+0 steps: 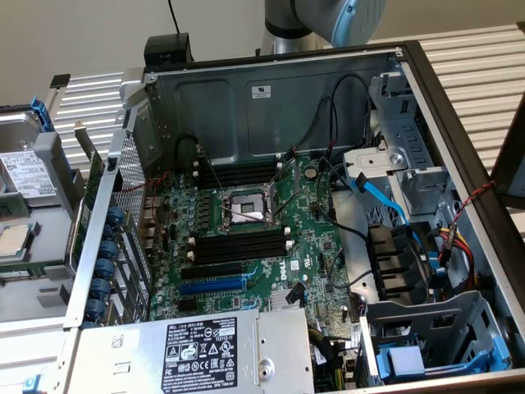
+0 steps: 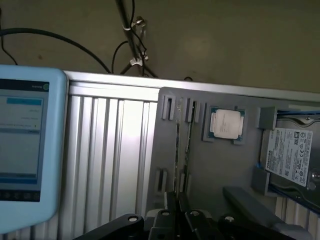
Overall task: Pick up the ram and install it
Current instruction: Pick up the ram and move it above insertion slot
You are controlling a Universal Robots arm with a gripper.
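The ram [image 2: 177,150] stands on edge in a slot of the grey tray [image 2: 220,170], seen end-on as a thin dark-green strip. The hand [image 2: 178,205] is at its near end, with its fingers [image 2: 171,204] drawn narrow, one on each side of the stick and pinching it. A second stick [image 2: 189,145] stands just beside it in the neighbouring slot, parallel to it and apart from the fingers.

Further along the same tray a processor chip [image 2: 226,124] lies flat in its own recess. Beyond that a hard drive [image 2: 292,155] lies with its white label up. The tray rests on the ribbed aluminium desk [image 2: 115,150], and a tablet screen [image 2: 25,145] in a pale blue frame stands at the other side.

In the exterior view the open computer case [image 1: 435,107] lies on its side with the motherboard [image 1: 312,246] exposed. The black memory slots [image 1: 238,246] sit above and below the processor socket [image 1: 244,207], and the blue expansion slot [image 1: 212,286] is nearer the power supply [image 1: 197,353]. The arm [image 1: 328,16] crosses above the case's far wall.
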